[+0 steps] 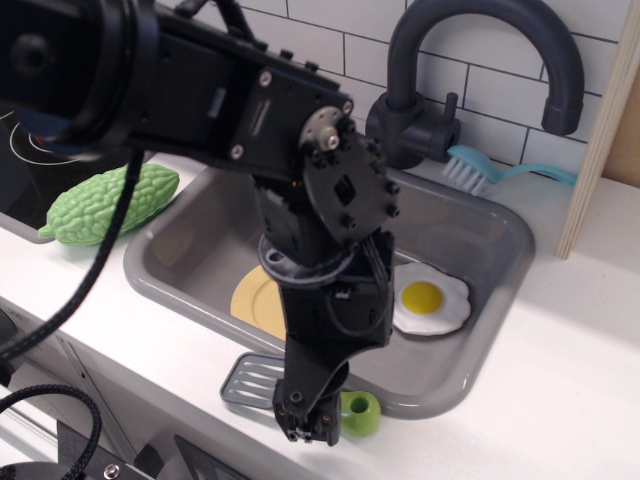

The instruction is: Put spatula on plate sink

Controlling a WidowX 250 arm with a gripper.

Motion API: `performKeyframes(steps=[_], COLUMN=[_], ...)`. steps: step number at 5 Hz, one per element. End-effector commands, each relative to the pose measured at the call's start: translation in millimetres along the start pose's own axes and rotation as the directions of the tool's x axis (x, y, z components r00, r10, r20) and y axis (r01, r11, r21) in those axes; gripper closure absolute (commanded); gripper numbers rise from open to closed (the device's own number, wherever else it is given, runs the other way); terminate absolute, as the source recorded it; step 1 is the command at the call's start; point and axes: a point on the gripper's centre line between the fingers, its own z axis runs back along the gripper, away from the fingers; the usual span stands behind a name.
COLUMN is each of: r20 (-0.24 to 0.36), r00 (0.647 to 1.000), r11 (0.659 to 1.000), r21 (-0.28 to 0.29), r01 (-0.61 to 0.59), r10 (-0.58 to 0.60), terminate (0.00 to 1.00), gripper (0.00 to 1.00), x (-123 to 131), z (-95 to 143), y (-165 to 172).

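The spatula lies on the white counter at the sink's front rim. Its grey slotted blade (247, 378) shows on the left and the end of its lime-green handle (361, 412) on the right. My gripper (308, 424) is right over the handle's middle and hides it; its jaws are not visible from this side. The pale-yellow plate (254, 296) lies in the grey sink (470, 235), mostly hidden behind my arm.
A fried egg (430, 303) lies in the sink right of the plate. The dark faucet (480, 40) arches over the back. A bitter gourd (100, 205) lies left by the stove (18, 170). A blue brush (480, 172) and a wooden panel (605, 120) are at the right.
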Motion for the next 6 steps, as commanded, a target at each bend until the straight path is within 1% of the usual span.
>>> performKeyframes(steps=[1,2,3,4,5,6], r20=[-0.010,-0.004,0.003,0.012,0.023,0.048], r00=[1.000,1.000,1.000,0.999,0.995,0.980], r11=[1.000,0.999,0.999,0.998,0.994,0.981], r21=[0.026,0.034,0.033,0.035,0.037,0.021], r01=[0.010,0.001,-0.020,-0.052,-0.102,-0.193], r10=[-0.010,-0.001,0.020,0.051,0.101,0.192], terminate=[0.00,0.00,0.00,0.00,0.00,0.00], gripper=[0.00,0.00,1.00,1.00,1.00,1.00], x=[2,3,4,6,10,19], z=[-10,-12,-14,-11,-3,11], y=[5,4,6,12,21,43])
